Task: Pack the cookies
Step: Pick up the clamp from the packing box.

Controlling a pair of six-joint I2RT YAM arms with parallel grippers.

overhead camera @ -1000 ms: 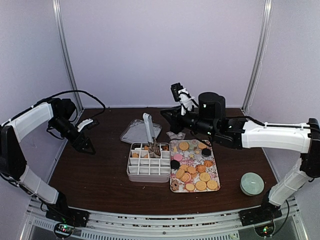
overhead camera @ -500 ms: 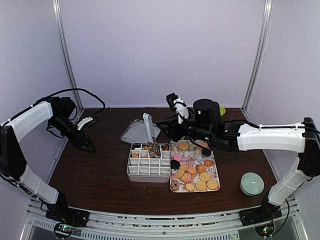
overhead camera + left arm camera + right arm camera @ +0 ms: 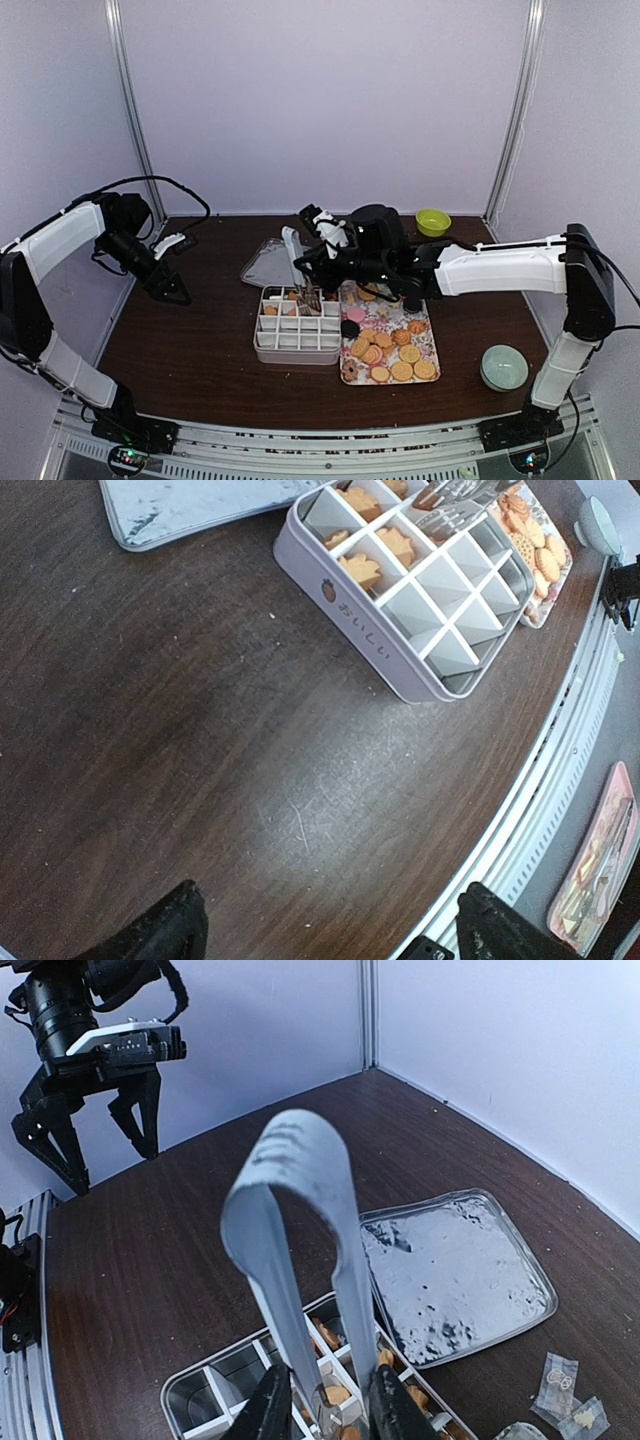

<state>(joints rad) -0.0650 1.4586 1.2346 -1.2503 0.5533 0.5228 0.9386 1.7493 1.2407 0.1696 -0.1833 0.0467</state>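
Golden-orange cookies (image 3: 402,370), with a few pink and dark ones among them, lie mostly on the floral tray (image 3: 384,313) near the middle of the dark brown counter (image 3: 200,340), a little toward its right edge. A handful of the golden ones already sit in the far compartments of the pale divided box (image 3: 295,352), which stands touching the tray's left side; the near compartments hold none.

On the box's long wall your left wrist view shows a small strawberry mark and Japanese writing that reads "おいしい".

Metal tongs (image 3: 290,1220) stand tips-down in the box's far compartments, their bent end up. Your right fingers (image 3: 390,1410) sit one on each outer side of the tongs' two blades, low down, still parting around them, not yet gripping them.

Just behind the box, toward the far edge, a clear lid (image 3: 270,265) lies flat, and small clear packets (image 3: 560,1380) lie beside it. A green bowl (image 3: 433,221) is at the far edge on the right, and a pale green bowl (image 3: 503,367) near the front right corner.

Your left fingers (image 3: 175,930) hang spread wide over bare counter by the left edge, well apart from the box, holding nothing.
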